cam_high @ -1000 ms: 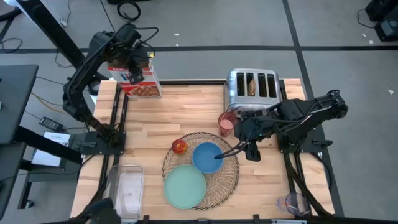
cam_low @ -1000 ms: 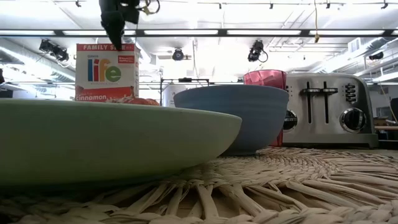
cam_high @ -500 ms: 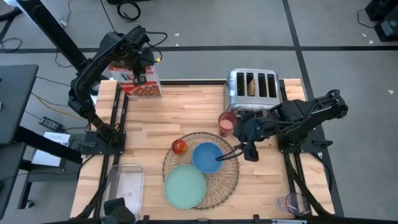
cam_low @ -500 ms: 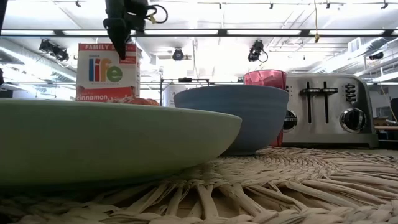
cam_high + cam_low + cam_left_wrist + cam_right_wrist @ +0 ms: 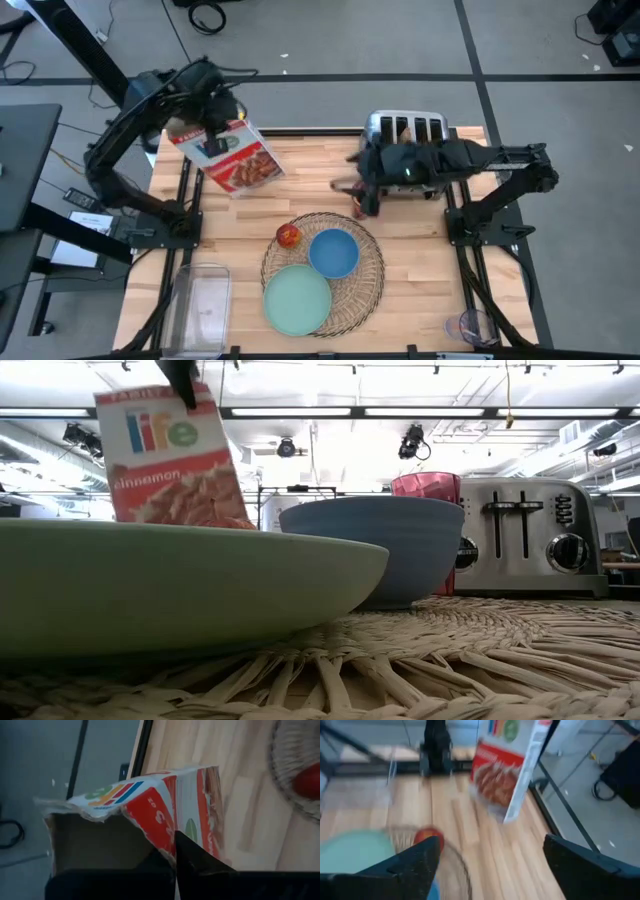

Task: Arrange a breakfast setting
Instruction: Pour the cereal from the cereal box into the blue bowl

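the left gripper (image 5: 212, 122) is clamped shut on the open top of a cereal box (image 5: 237, 160) and holds it tilted above the table's (image 5: 300, 175) far left corner, its printed face turned upward. in the left wrist view the box's torn flap sits right against a dark finger (image 5: 197, 859). in the low view the box (image 5: 170, 455) hangs at a slant behind the plate's (image 5: 190, 585) rim.

the right gripper (image 5: 362, 182) hovers in front of the toaster (image 5: 405, 135), above the spot where the cup stands; in the right wrist view its fingers (image 5: 415, 865) are spread wide with nothing between them, and the box (image 5: 507, 767) shows beyond them.

on the near middle of the table lies the placemat (image 5: 372, 275). the green plate (image 5: 297, 300) rests on its near left part and the blue bowl (image 5: 334, 252) on its far part, the two just touching. the apple (image 5: 288, 236) sits at the mat's far left edge. in the low view the pink cup (image 5: 427, 486) shows behind the bowl (image 5: 375, 550), beside the toaster (image 5: 535, 535). toast (image 5: 405, 138) stands in a toaster slot. a clear bin (image 5: 203, 305) lies at the table's near left corner.
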Tool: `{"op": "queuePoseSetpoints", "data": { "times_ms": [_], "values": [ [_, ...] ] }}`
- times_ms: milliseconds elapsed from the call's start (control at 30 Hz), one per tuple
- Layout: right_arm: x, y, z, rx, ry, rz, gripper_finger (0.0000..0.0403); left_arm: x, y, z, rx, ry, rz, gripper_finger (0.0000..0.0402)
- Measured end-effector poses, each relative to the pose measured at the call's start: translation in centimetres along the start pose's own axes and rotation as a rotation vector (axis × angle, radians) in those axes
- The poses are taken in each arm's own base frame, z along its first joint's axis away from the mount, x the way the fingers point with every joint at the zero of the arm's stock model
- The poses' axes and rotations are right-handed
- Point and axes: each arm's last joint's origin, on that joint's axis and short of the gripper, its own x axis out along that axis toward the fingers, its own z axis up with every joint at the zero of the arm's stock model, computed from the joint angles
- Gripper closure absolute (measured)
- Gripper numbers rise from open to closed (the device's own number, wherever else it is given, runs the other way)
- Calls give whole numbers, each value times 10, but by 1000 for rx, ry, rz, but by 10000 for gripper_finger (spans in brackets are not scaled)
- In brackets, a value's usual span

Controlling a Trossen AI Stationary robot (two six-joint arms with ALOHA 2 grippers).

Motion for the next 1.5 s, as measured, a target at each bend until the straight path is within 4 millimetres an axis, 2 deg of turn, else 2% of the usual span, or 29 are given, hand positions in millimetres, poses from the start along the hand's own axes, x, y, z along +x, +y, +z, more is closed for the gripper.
{"op": "queuePoseSetpoints", "data": {
  "times_ms": [167,400,767,867,1033,1267,1400,1500],
  "values": [
    [22,-26,11,52,-78,58,7,-28,-24,-6,-17,-116,-5,400],
    [72,-46,11,27,-94,146,6,-54,-45,-14,-31,-244,-31,401],
    [162,-70,-18,55,6,277,3,-79,-57,-19,-50,-440,-61,401],
    [181,-74,-27,71,27,323,3,-83,-59,-20,-59,-470,-70,401],
    [192,-79,-32,64,26,331,3,-86,-63,-20,-50,-494,-87,401],
    [204,-81,-34,79,-8,383,18,-94,-64,-8,-61,-630,-86,401],
    [209,-81,-36,103,-5,378,58,-94,-64,-8,-69,-640,-92,401],
    [209,-80,-35,120,-11,375,106,-95,-64,-7,-75,-645,-93,401]
  ]
}}
